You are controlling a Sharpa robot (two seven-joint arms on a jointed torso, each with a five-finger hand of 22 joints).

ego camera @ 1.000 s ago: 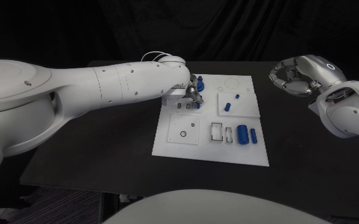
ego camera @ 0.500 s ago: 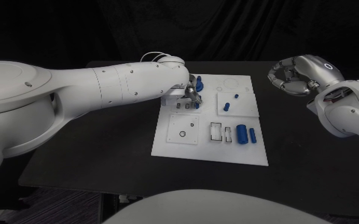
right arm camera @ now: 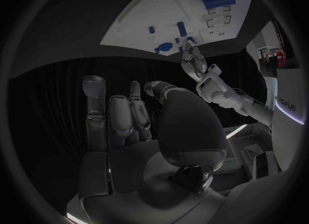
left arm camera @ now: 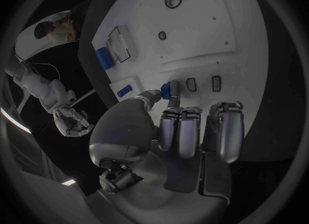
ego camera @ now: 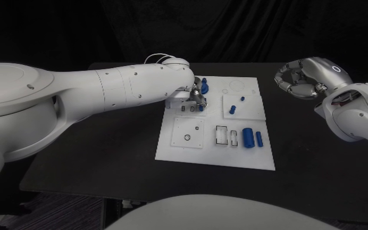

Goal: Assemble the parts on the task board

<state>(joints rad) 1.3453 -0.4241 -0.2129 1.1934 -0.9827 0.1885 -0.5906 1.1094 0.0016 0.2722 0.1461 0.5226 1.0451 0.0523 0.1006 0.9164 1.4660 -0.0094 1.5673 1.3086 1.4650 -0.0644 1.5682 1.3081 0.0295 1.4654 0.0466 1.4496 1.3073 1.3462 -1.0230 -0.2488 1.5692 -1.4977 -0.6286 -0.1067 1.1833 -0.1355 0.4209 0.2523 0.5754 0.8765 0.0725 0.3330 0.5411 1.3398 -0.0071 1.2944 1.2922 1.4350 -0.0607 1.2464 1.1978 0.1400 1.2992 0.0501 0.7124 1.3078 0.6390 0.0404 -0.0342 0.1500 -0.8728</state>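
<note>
While the left arm reaches across the table, the left hand (ego camera: 197, 96) sits over the far left part of the task board (ego camera: 218, 153). In the left wrist view its thumb and a fingertip pinch a small blue part (left arm camera: 166, 89) held right at the board surface, beside 2 small dark slots (left arm camera: 191, 84); the other fingers (left arm camera: 179, 131) lie side by side, slightly curled, holding nothing.

Right hand (ego camera: 300, 79): raised clear of the board off its far right corner, well apart from it. Fingers curled inward over the palm, nothing in them; the right wrist view shows the fingers (right arm camera: 122, 116) close together and bare.

Board contents, head view:
- large blue cylinder (ego camera: 248, 137), lying near the right edge
- slimmer blue cylinder (ego camera: 259, 139), just beside it on the right
- 2 rectangular pockets (ego camera: 222, 135), just left of the large cylinder
- raised square plate (ego camera: 189, 132) with a ring and a small hole, near left
- second raised plate (ego camera: 236, 106), carrying 2 small blue parts (ego camera: 233, 110)
- blue part (ego camera: 205, 88) at the far left, next to the left hand

Black table (ego camera: 100, 150) under the board. No legible writing on the board or parts.
</note>
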